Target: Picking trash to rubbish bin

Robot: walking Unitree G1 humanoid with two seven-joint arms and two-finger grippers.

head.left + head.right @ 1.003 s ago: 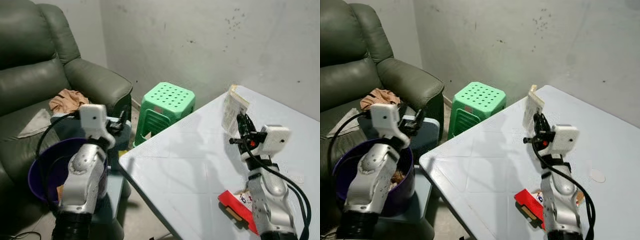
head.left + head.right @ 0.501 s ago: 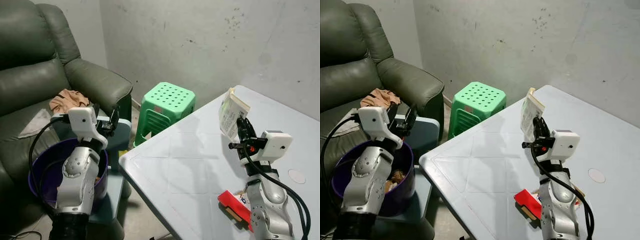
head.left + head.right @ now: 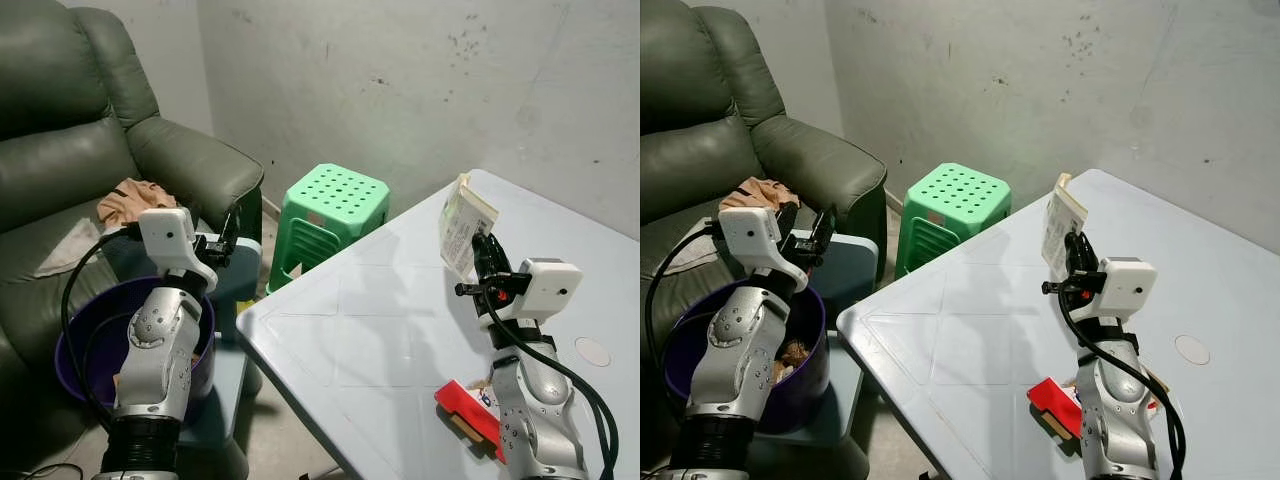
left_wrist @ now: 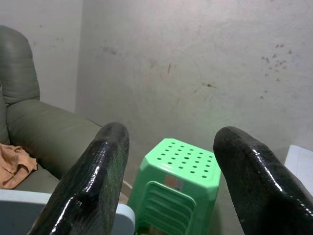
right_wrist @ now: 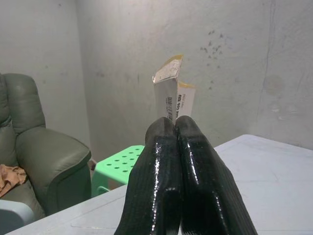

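Above table (image 3: 370,330): one carton (image 3: 462,222), right tool (image 3: 487,248).

No legible text anywhere. Flattened carton (image 5: 174,96), pinched in right gripper (image 5: 177,128) above the table (image 3: 380,340), carries a barcode and small print lines on its side, too small to read. Red packet (image 3: 466,408) on table beside right arm's base shows a white patch w/ blue-red marks, unreadable; pale sticker on front of green stool (image 4: 177,183) blank or too blurred to tell.
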